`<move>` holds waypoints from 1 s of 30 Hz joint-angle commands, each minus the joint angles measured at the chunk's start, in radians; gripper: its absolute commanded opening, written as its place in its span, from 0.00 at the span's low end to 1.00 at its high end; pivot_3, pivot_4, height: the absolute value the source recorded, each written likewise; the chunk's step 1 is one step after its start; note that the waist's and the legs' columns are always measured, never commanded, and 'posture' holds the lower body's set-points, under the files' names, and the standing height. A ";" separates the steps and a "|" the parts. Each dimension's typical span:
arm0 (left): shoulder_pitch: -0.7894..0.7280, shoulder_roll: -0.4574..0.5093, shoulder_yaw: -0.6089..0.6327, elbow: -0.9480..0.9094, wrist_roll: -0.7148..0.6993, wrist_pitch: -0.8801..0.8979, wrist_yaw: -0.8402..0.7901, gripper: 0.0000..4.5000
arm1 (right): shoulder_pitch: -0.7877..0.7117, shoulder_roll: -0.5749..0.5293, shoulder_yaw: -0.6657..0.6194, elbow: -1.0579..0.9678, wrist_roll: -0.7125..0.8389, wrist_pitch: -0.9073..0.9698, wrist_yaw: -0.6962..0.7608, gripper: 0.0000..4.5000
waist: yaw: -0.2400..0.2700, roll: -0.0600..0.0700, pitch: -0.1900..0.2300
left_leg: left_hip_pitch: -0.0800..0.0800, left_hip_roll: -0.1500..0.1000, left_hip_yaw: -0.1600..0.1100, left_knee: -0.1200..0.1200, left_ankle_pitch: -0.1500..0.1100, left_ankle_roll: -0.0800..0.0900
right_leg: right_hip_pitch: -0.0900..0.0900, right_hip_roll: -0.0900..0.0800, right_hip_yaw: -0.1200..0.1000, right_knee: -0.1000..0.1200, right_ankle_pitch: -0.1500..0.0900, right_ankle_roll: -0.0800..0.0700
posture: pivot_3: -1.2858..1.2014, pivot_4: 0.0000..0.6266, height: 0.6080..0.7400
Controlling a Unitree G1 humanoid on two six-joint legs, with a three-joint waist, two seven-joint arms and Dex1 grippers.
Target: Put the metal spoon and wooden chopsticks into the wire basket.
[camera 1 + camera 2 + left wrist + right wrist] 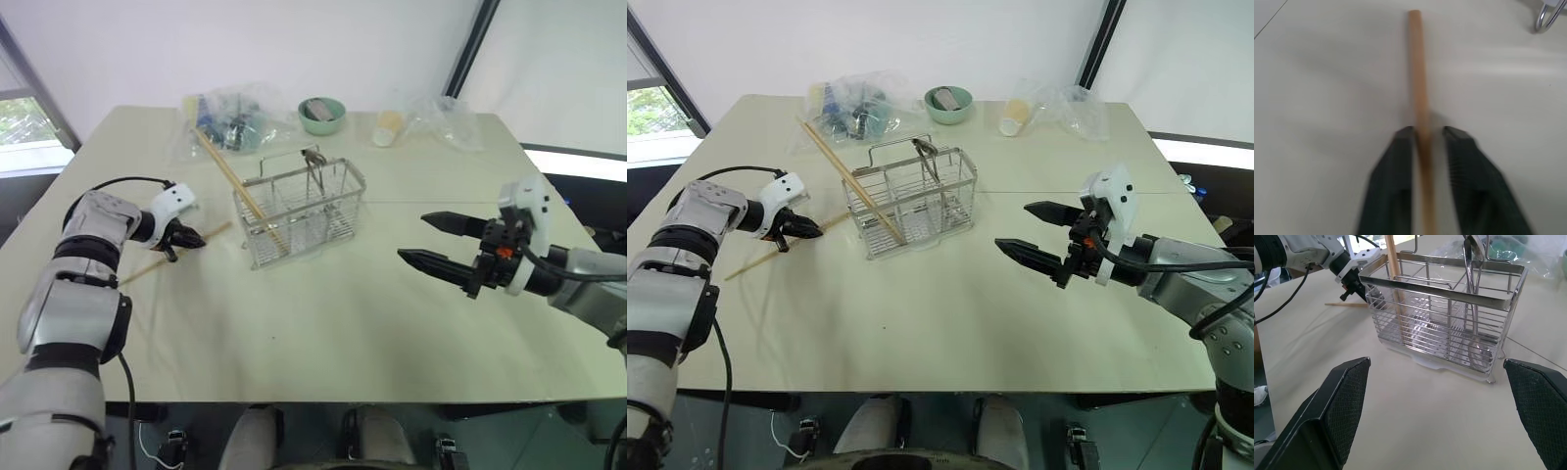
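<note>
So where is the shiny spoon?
The metal spoon stands in the wire basket, in its end compartment farthest from the left hand, with a chopstick leaning in the basket's other end.

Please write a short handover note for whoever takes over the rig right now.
Left gripper: fingers shut on a chopstick lying on the table, left of the basket.
Right gripper: open, holding nothing, above the table to the right of the basket.
Done: the spoon stands in the basket's right end; other chopsticks lean in its left end, sticking out over the rim.
Left: lift the gripped chopstick off the table and put it in the basket.
</note>
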 commanded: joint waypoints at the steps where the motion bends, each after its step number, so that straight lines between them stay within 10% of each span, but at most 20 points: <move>1: -0.018 0.013 0.023 -0.005 0.013 0.004 0.022 0.01 | -0.018 0.005 -0.009 -0.012 0.008 -0.021 -0.006 1.00 | 0.000 0.000 0.000 | 0.000 0.000 0.000 0.000 0.000 0.000 | 0.000 0.000 0.000 0.000 0.000 0.000 | 0.52 0.24 0.19; 14: -0.091 0.083 0.438 -0.150 -0.249 0.068 0.494 0.01 | -0.039 0.018 0.037 0.018 -0.025 -0.051 0.014 1.00 | 0.000 -0.003 0.001 | -0.005 -0.001 0.000 0.000 0.002 0.003 | -0.002 0.000 0.000 -0.001 0.002 0.003 | 0.52 0.24 0.19; 20: -0.082 -0.035 0.765 -0.717 -0.619 0.358 0.762 0.01 | -0.032 0.025 0.033 0.016 -0.024 -0.056 0.012 1.00 | -0.001 -0.004 0.001 | -0.005 -0.002 0.000 0.001 0.002 0.002 | 0.000 -0.004 0.000 -0.003 0.004 0.006 | 0.52 0.24 0.19; 24: 0.002 -0.166 0.749 -1.197 -0.781 0.550 0.879 0.01 | -0.041 0.033 0.039 0.022 -0.023 -0.057 0.007 1.00 | 0.000 -0.002 0.000 | -0.005 -0.004 0.000 0.001 0.006 -0.006 | 0.002 -0.008 0.001 -0.004 0.004 0.007 | 0.52 0.24 0.19; 30: 0.106 -0.234 0.624 -1.404 -0.797 0.601 0.889 0.01 | -0.060 0.037 0.051 0.045 -0.037 -0.066 0.015 1.00 | -0.001 0.001 0.001 | 0.000 -0.005 0.002 0.001 0.009 -0.010 | 0.004 -0.009 0.000 -0.003 0.005 0.009 | 0.52 0.24 0.19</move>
